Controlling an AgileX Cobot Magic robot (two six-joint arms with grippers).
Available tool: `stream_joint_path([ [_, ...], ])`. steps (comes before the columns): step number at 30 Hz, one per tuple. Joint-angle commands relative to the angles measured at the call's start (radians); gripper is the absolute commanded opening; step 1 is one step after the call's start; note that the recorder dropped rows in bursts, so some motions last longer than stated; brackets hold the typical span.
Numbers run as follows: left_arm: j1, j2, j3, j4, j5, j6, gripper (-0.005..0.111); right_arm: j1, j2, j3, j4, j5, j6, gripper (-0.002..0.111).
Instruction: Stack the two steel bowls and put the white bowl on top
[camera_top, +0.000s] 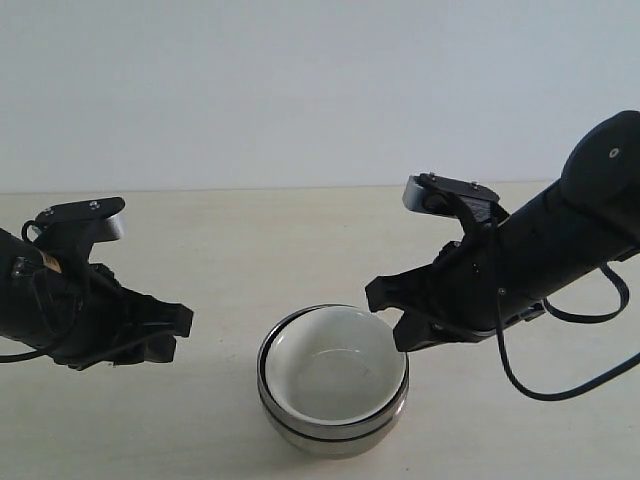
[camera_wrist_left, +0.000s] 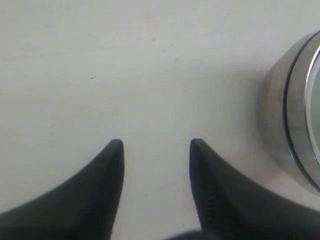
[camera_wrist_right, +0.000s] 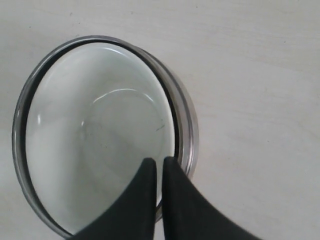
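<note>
Exterior view: the two steel bowls (camera_top: 335, 432), mirror-finished, sit nested on the near part of the table (camera_top: 250, 240). The glossy white bowl (camera_top: 335, 375) is seated in the upper one. The right gripper (camera_top: 392, 320) has its fingers almost together, holding nothing, with the tips over the white bowl's right rim. The left gripper (camera_top: 180, 335) has its fingers apart and empty, beside the stack and clear of it.

"Was any writing legible anywhere?"
"None. A small orange sticker (camera_top: 47, 262) sat on the left arm (camera_top: 60, 305), but its print was too small to read."
"Any brands, numbers or signs elsewhere?"
"Nothing that could be read."
</note>
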Motion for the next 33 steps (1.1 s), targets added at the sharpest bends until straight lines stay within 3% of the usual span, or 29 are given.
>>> stream_joint_path([
  [1, -0.006, 0.002, -0.005, -0.01, 0.0, 0.004, 0.041, 0.002, -0.004, 0.002, 0.006, -0.003, -0.008, 0.0],
  [23, -0.006, 0.002, -0.005, -0.01, 0.005, 0.019, 0.041, 0.01, 0.024, 0.002, 0.019, -0.015, -0.029, 0.0],
  [33, -0.006, -0.149, -0.005, -0.01, 0.031, 0.03, 0.041, 0.01, -0.183, 0.002, -0.033, -0.051, -0.033, 0.0],
])
